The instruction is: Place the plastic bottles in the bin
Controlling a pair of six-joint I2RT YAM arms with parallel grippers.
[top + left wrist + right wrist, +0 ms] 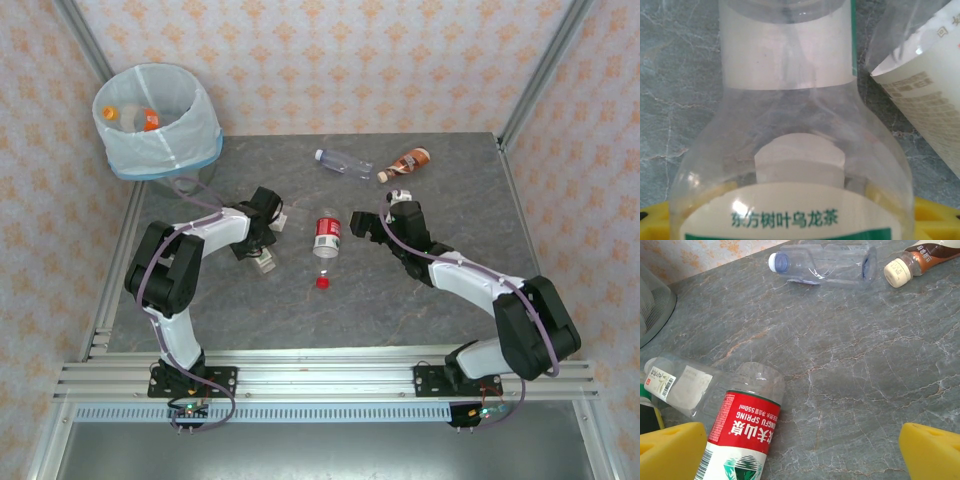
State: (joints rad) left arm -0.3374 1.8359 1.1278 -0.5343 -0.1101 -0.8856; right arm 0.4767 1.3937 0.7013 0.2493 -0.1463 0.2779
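At ten o'clock on the grey veined desk point(420, 290) stands the round bin point(165, 150), its translucent bag crinkled. Up close, a smooth clear white-green-labelled plastic bottle point(790, 140) lies between the left gripper's point(258, 250) yellow pads point(937, 222); whether it is gripped, I cannot tell. The right gripper point(800, 450) gapes wide beside a red-labelled clear bottle point(747, 430).

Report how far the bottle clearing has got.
Done: at least one orange-label bottle lies in the bin. In hand: left fingers flank a white-green-label bottle, grip unconfirmed. Left: its neighbour, the red-label bottle, the clear bottle and the brown bottle on the table.
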